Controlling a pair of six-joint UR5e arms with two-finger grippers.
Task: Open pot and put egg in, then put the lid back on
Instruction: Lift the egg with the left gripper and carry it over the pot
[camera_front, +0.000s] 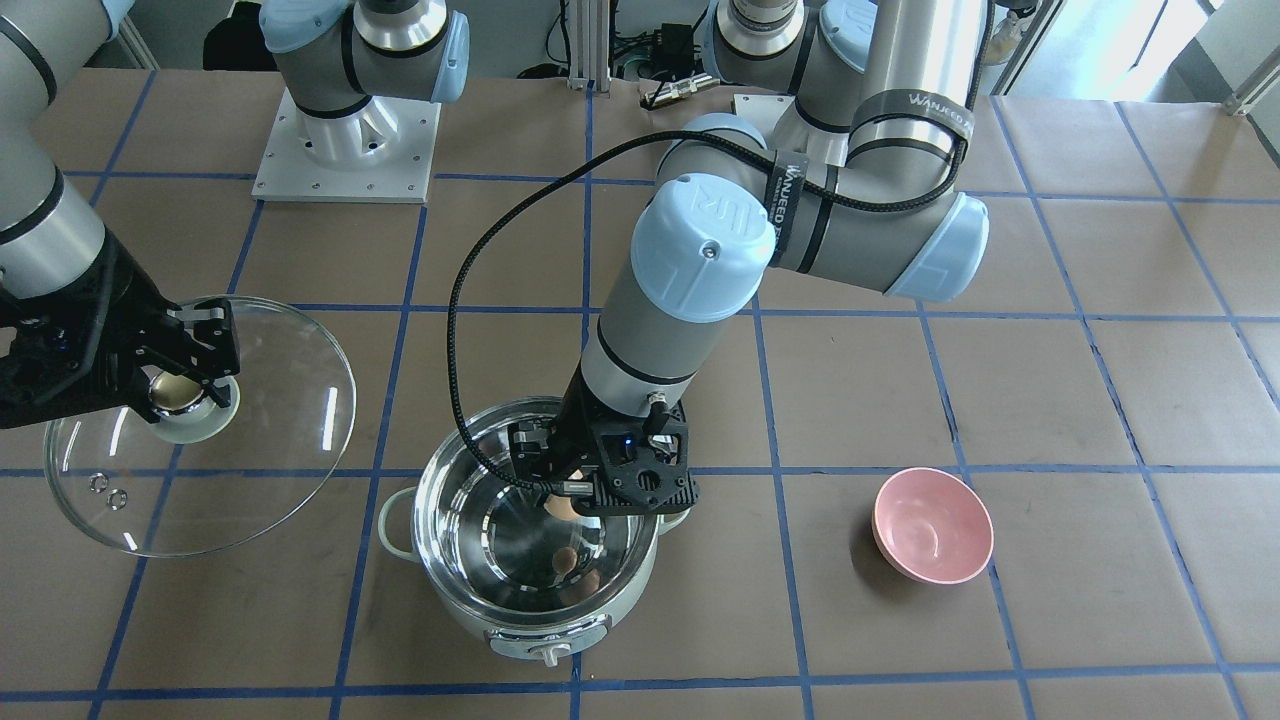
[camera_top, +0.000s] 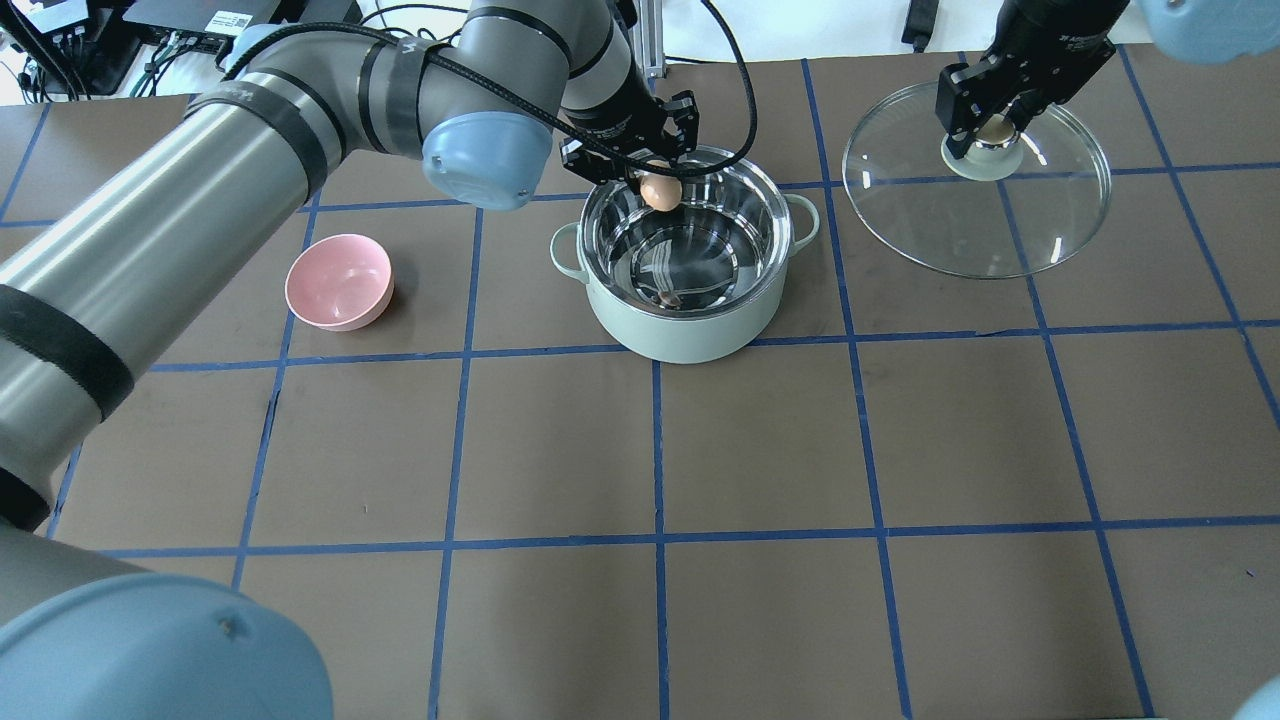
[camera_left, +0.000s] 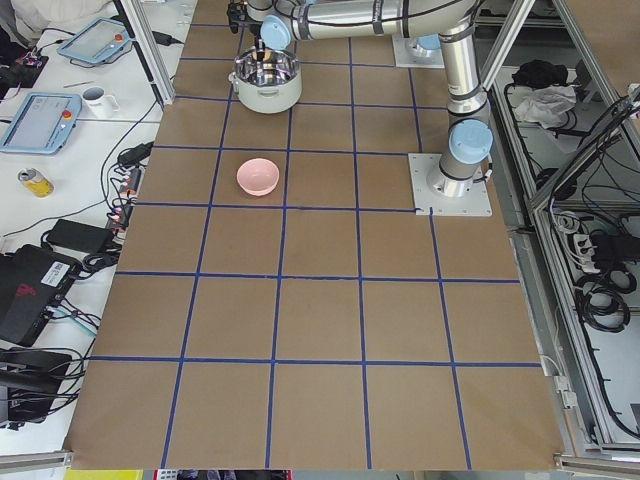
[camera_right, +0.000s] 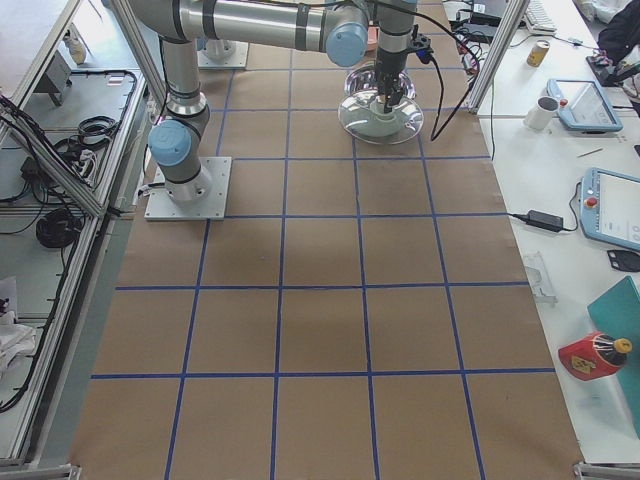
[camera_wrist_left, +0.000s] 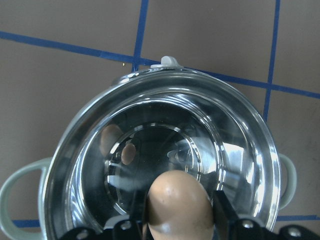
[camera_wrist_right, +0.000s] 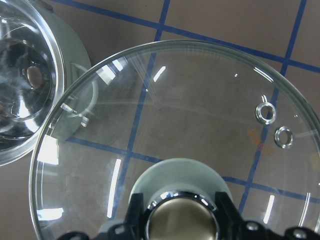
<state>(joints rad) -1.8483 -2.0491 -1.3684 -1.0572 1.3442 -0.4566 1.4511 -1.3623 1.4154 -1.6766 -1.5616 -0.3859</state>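
The mint-green pot (camera_top: 690, 335) stands open on the table, its steel inside empty apart from reflections; it also shows in the front view (camera_front: 560, 630) and the left wrist view (camera_wrist_left: 75, 150). My left gripper (camera_top: 658, 178) is shut on the tan egg (camera_top: 660, 190) and holds it just above the pot's far rim, over the opening (camera_wrist_left: 177, 202). My right gripper (camera_top: 990, 130) is shut on the beige-gold knob (camera_wrist_right: 182, 225) of the glass lid (camera_top: 1000, 220). It holds the lid beside the pot, on the pot's right in the overhead view, and the lid looks tilted (camera_front: 260, 450).
A pink bowl (camera_top: 338, 282) sits on the table left of the pot in the overhead view. The brown table with blue grid lines stretches wide toward the near edge. The arm bases (camera_front: 345, 150) stand behind the pot.
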